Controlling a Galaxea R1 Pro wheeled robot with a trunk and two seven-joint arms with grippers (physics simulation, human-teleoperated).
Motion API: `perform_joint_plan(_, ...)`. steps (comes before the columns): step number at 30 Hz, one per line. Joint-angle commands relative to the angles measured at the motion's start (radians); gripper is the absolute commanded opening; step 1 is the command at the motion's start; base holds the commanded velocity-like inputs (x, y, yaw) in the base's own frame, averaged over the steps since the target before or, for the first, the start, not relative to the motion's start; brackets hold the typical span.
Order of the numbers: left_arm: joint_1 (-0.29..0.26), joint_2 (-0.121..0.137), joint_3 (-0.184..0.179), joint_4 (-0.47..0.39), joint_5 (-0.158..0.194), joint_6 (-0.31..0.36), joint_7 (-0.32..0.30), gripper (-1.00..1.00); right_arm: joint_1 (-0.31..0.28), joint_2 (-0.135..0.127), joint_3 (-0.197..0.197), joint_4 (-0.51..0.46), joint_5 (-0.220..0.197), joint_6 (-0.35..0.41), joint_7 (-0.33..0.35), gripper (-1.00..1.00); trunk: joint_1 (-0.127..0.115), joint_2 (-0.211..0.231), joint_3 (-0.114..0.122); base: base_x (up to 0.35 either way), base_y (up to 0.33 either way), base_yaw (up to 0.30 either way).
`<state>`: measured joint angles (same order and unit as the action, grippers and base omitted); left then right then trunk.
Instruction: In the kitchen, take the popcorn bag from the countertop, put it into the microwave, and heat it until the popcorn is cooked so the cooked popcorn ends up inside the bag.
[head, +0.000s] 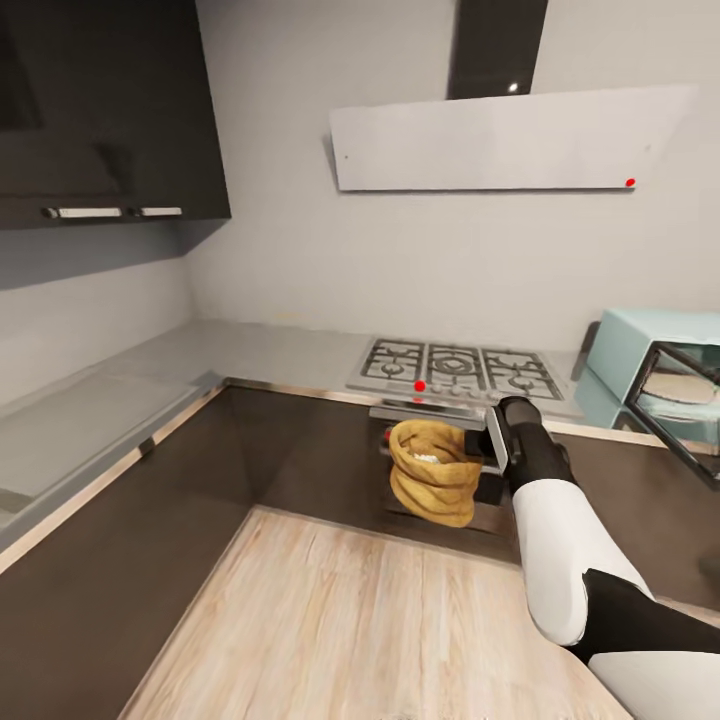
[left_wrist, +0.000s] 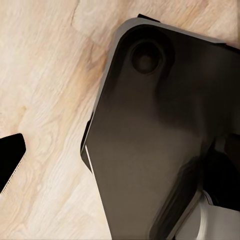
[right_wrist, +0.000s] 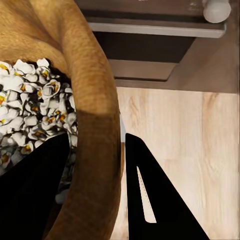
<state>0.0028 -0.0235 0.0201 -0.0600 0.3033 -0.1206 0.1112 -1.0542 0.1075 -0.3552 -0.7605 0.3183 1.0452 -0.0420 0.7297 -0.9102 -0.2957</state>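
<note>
Above the wooden floor (head: 330, 620), out in front of the dark cabinet fronts below the gas hob (head: 455, 368), the right gripper (head: 487, 440) is holding the popcorn bag (head: 432, 472) in the air, clear of the countertop (head: 250, 352). In the right wrist view, one dark finger is sitting inside the bag's mouth against the white popped kernels (right_wrist: 35, 105) and the other finger (right_wrist: 150, 195) is running down the outside, so the pincer is closed on the thick rolled rim (right_wrist: 97, 150), pinching the cloth wall between them. That hold is probably keeping the sack hanging mouth-up so nothing spills, though it is sagging and leaning a little in the head view. Though the contents are already looking puffed and white, the heating part is still to come. Off to the right, the microwave (head: 640, 350) is standing on the counter with its dark glass door (head: 680, 410) swung open, well apart from the bag, ready to receive it. Across in the left wrist view, a dark finger (left_wrist: 11, 160) is hanging over floor beside the robot's dark base (left_wrist: 160, 130), and whether that left pincer is open or closed I cannot tell.
</note>
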Motion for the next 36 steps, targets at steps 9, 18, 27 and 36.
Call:
perform_joint_plan(9,0.0,0.0,0.001,-0.001,0.003,-0.002,0.002,1.0,-0.001,0.0,-0.004,0.0,-0.003,0.002,-0.009,-1.0,0.0,-0.001,-0.005,0.0,0.0,-0.287)
perform_joint_plan(18,0.0,0.0,0.001,-0.001,0.004,-0.002,0.002,1.0,-0.001,-0.032,-0.005,0.001,-0.004,0.002,-0.004,-1.0,0.0,-0.001,-0.009,0.0,0.0,-0.287)
perform_joint_plan(27,0.0,0.0,0.001,-0.001,0.004,-0.002,0.002,1.0,-0.001,-0.037,-0.005,0.001,-0.004,0.002,-0.002,-1.0,0.0,-0.001,-0.013,0.0,0.0,-0.287)
perform_joint_plan(36,0.0,0.0,0.001,-0.001,0.004,-0.002,0.002,1.0,-0.001,-0.037,-0.007,0.001,-0.004,0.002,-0.004,-1.0,0.0,-0.001,-0.017,0.0,0.0,-0.287)
